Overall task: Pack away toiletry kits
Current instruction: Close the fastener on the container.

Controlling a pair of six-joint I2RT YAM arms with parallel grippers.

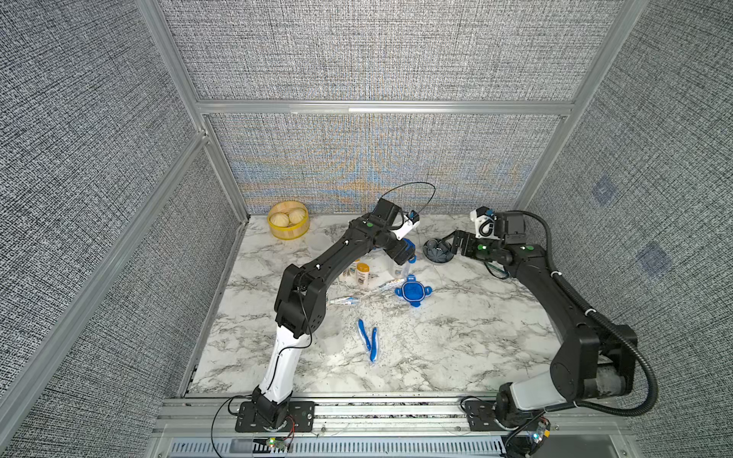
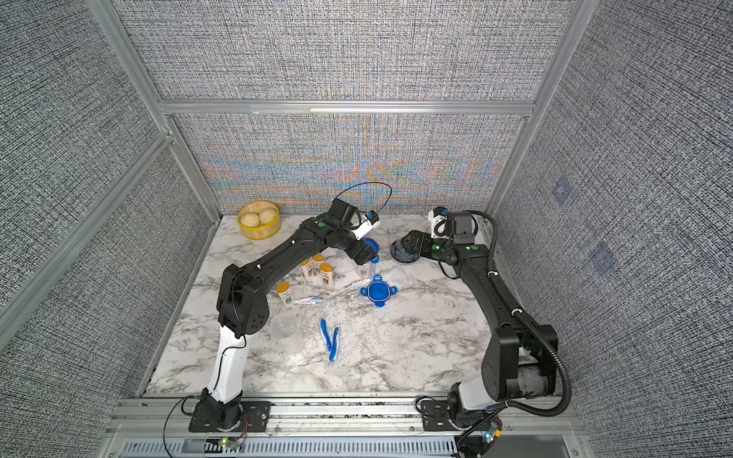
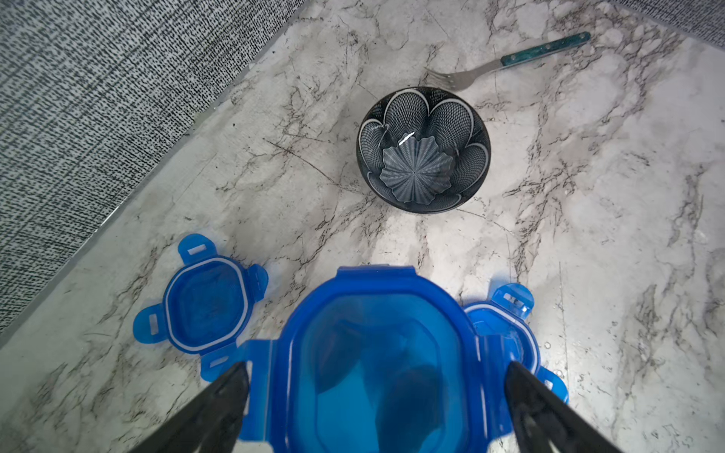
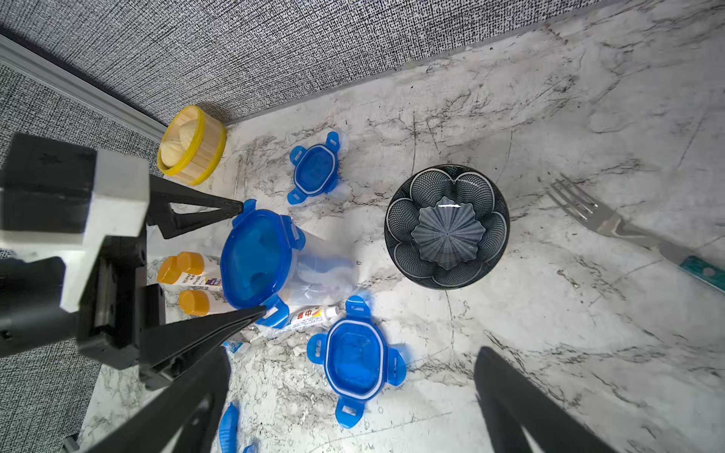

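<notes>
Surface: white marble-look tabletop; grey woven wall panels in aluminium framing on three sides.
Lidded cup: clear cup with a blue four-tab lid on top. It stands upright toward the back centre of the table, between the bottle cluster and the dark bowl. Contents are blurred through the lid and wall. Can't tell if the tabs are clipped.
Left gripper: you have it over the lidded cup, jaws spread wide. One finger sits on each side of the lid, tips at the side tabs. Can't tell if they press.
Front lid: loose and flat on the table, just in front of the cup.
Back lid: loose and flat, behind the cup near the back wall.
Tube one: white toothpaste tube lying at the cup's base, beside the front lid.
Tube two: lies flat, further toward your left arm.
Bottle cluster: three white bottles with orange caps, upright and close together on the cup's left.
Fourth bottle: same kind, apart from the cluster, near your left arm.
Toothbrushes: two blue ones side by side mid-table, well in front of the cup.
Open cup: clear, no lid, beside your left arm's elbow.
Right gripper: jaws spread wide with nothing between them; it hovers by the dark bowl.
Dark bowl: petal pattern, empty, right of the cup.
Fork: teal handle, lies beyond the bowl.
Steamer basket: yellow, holds buns, in the back left corner.
</notes>
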